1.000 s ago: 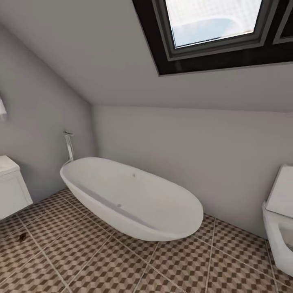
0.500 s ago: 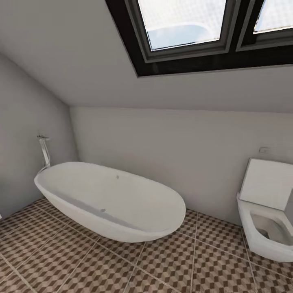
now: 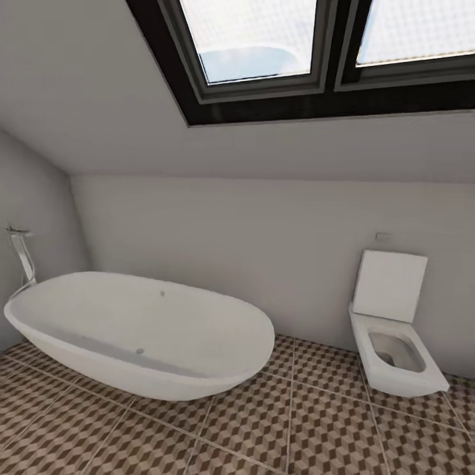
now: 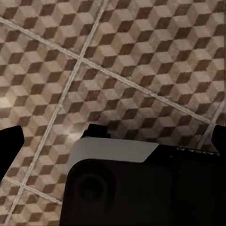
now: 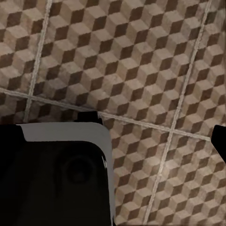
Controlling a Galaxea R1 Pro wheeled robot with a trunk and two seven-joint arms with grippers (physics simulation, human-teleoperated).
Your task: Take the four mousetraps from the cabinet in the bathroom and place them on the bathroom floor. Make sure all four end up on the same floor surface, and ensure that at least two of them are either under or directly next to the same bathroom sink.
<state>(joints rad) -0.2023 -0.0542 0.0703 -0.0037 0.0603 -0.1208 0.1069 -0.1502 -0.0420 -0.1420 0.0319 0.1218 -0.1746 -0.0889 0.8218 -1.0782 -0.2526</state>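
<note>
A long white oval bathtub (image 3: 142, 336) is faced, a white square-bowled toilet (image 3: 396, 349) beside it on the cube-patterned tiled bathroom floor (image 3: 316, 422). No mousetraps or cabinet are seen; a search step is judged underway, and turning toward the cabinet is called for. The jaws are open.

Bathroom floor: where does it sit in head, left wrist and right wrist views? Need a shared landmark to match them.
Head view: the bathroom floor runs along the bottom, under the bathtub and the toilet.
Left wrist view: it spreads behind the dark robot body.
Right wrist view: it spreads behind the dark body too.
Shared landmark: pale grout lines crossing the brown cube-pattern tiles.
</note>
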